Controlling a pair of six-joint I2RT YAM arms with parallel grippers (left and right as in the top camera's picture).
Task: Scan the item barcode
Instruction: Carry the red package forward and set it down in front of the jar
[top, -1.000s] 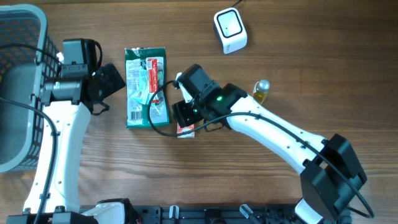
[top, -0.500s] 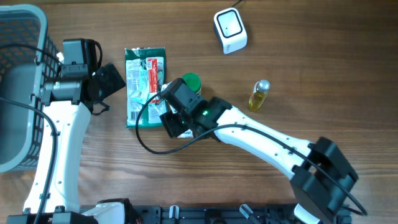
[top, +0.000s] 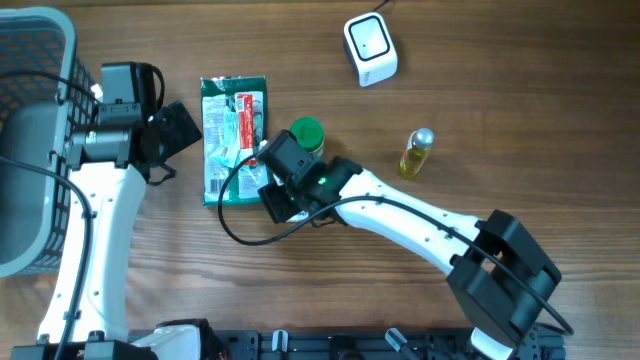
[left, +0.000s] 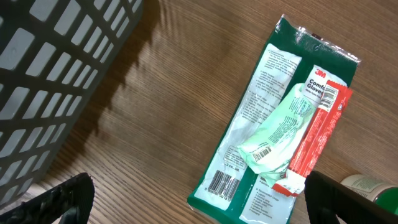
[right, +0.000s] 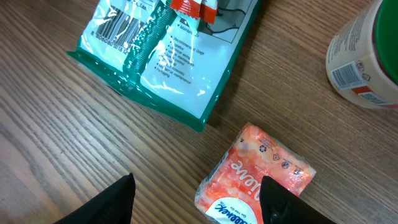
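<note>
Pink-orange packet (right: 255, 171) flat on the wooden table (right: 56, 143), just beside the green glove pack (right: 168, 56).
Right gripper (right: 198, 193) above it, fingers apart, clamping nothing (green-lidded jar (right: 367, 56) close by); left gripper (left: 199, 186) spread wide near the basket (left: 50, 74); scanner (top: 370, 48) well apart.

Mock shop checkout on a wood-grain table (top: 520, 90): white barcode scanner (top: 370, 48) at upper centre, grey plastic shopping basket (top: 62, 45) at the left edge, and a green retail glove packet (top: 235, 140) between them.
</note>
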